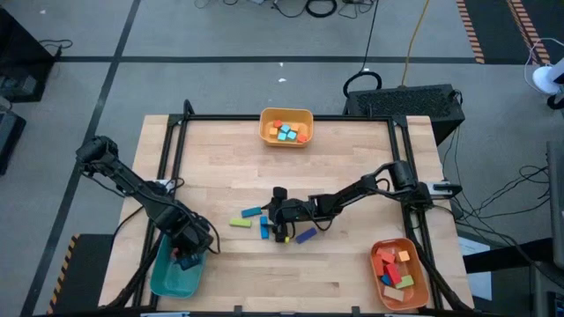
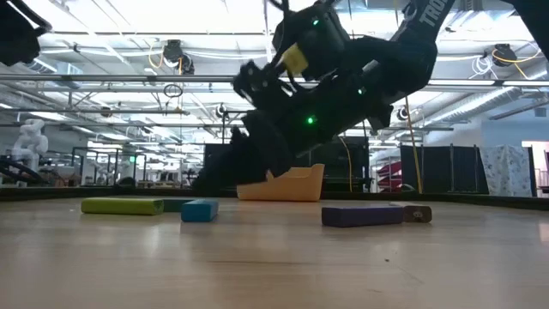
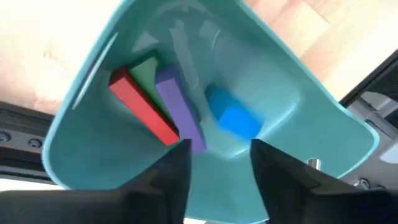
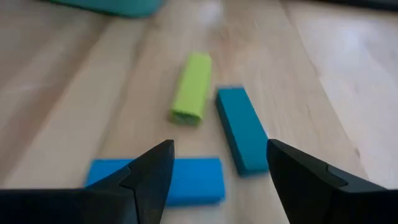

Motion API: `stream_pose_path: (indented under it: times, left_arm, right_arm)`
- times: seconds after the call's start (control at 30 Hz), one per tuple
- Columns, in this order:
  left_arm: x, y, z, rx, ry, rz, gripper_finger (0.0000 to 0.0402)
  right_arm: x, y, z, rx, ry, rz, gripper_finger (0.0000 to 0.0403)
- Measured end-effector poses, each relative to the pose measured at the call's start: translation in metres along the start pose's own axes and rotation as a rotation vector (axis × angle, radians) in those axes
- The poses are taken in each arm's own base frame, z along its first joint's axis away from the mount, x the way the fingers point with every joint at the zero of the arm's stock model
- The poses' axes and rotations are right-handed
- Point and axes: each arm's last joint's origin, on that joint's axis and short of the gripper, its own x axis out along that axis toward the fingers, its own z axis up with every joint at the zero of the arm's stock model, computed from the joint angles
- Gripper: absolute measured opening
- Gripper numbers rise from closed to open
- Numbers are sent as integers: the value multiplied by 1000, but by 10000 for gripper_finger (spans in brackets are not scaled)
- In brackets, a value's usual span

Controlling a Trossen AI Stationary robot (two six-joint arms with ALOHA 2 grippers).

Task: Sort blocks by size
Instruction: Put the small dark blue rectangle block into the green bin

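Several blocks lie flat on the table's middle: a green bar (image 1: 240, 223), a teal bar (image 1: 252, 212), a blue brick (image 1: 264, 228) and a purple bar (image 1: 306, 235). My right gripper (image 1: 277, 224) is open and empty, slanting down just above the blue brick (image 4: 168, 180), with the green bar (image 4: 193, 87) and teal bar (image 4: 239, 127) beyond it. My left gripper (image 3: 217, 168) is open and empty over the teal tray (image 1: 167, 280). In that tray lie a red bar (image 3: 143, 106), a green bar (image 3: 148, 71), a purple bar (image 3: 180, 106) and a blue block (image 3: 233, 115).
A yellow tray (image 1: 266, 134) with small cubes stands at the far edge's middle. An orange tray (image 1: 421, 286) with several blocks stands at the near right corner. A small tan piece (image 2: 419, 213) lies beside the purple bar (image 2: 362, 215). A black frame borders the table.
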Motion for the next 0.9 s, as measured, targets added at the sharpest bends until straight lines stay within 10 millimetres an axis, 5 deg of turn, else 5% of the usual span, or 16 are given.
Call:
stream_pose_path:
  times: [0.17,0.53,0.9]
  left_arm:
    - [0,-1,0,30,-3,-5,206]
    - [-3,2,7,44,-54,5,211]
    - [-39,-5,23,137,-211,-23,212]
  right_arm:
    - [-1,7,8,-25,-80,-6,242]
    - [6,-22,14,41,-36,-16,242]
    - [39,-21,6,76,89,16,242]
